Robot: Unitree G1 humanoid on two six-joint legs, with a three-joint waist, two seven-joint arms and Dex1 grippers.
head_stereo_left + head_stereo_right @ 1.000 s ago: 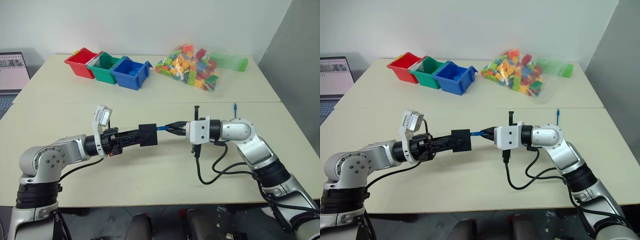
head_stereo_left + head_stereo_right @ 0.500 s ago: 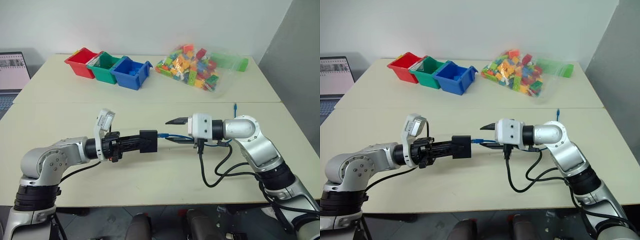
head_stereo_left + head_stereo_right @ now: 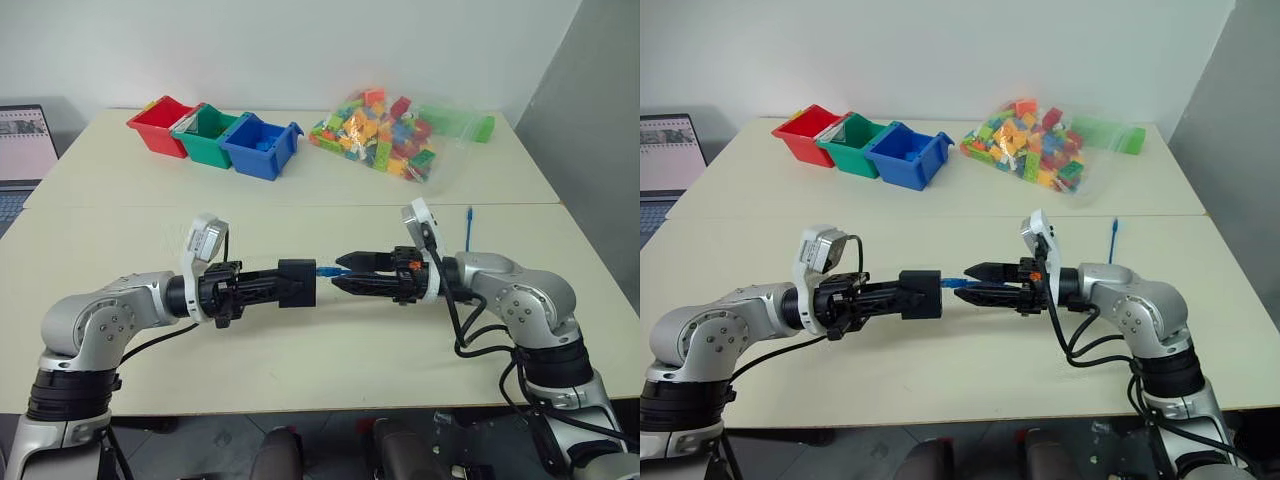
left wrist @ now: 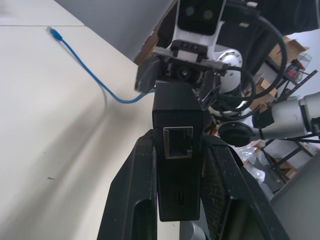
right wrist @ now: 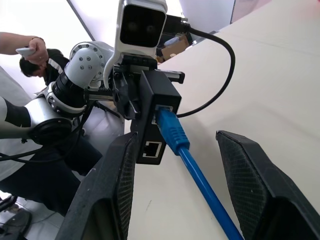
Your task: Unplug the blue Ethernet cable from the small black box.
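My left gripper (image 3: 283,284) is shut on the small black box (image 3: 298,283) and holds it level above the table. The left wrist view shows the small black box (image 4: 177,130) clamped between both fingers (image 4: 135,195). The blue Ethernet cable (image 5: 200,185) has its plug (image 5: 170,130) sitting in a port of the small black box (image 5: 157,102). My right gripper (image 3: 338,272) faces the box and stands open, one finger on each side of the plug (image 3: 328,270), apart from it. The cable's free end (image 3: 468,215) lies on the table behind my right arm.
Red (image 3: 158,124), green (image 3: 205,132) and blue (image 3: 260,146) bins stand at the back left. A clear bag of coloured bricks (image 3: 385,135) lies at the back right, and a laptop (image 3: 25,140) sits at the left edge. A person (image 5: 30,55) shows behind my left arm.
My right gripper let go of the plug and opened. Its wrist rolled, so its camera now sits on top. The plug stays in the box, and my left arm barely moved.
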